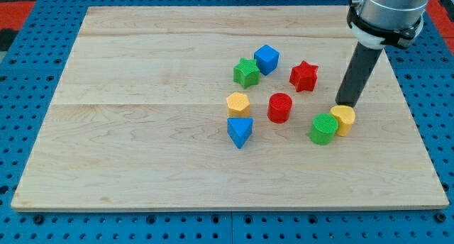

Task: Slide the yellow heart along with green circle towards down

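Observation:
The yellow heart [343,119] lies at the view's right, touching the green circle [323,128] just to its lower left. My tip [346,103] rests on the board right above the yellow heart, at its upper edge. The dark rod rises from there toward the view's top right.
A red cylinder [279,107], a yellow hexagon [237,103] and a blue triangle [240,131] lie left of the pair. A green star [246,72], a blue cube [267,59] and a red star [303,76] lie above. The board's bottom edge [227,207] is below.

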Available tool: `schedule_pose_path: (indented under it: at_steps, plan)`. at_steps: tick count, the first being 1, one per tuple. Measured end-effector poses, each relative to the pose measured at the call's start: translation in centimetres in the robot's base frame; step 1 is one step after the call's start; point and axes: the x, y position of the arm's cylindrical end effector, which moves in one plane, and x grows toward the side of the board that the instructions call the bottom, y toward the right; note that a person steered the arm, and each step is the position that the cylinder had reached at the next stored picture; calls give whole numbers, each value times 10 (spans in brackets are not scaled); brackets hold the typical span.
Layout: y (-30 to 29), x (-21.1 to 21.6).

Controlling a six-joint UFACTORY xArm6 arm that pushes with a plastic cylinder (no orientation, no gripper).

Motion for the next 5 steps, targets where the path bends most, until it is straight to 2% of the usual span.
schedule_pose_path:
  at_steps: [1,2,4,5]
  plan:
    - [14,2]
    - [28,24]
    - [-41,33]
    - [-44,32]
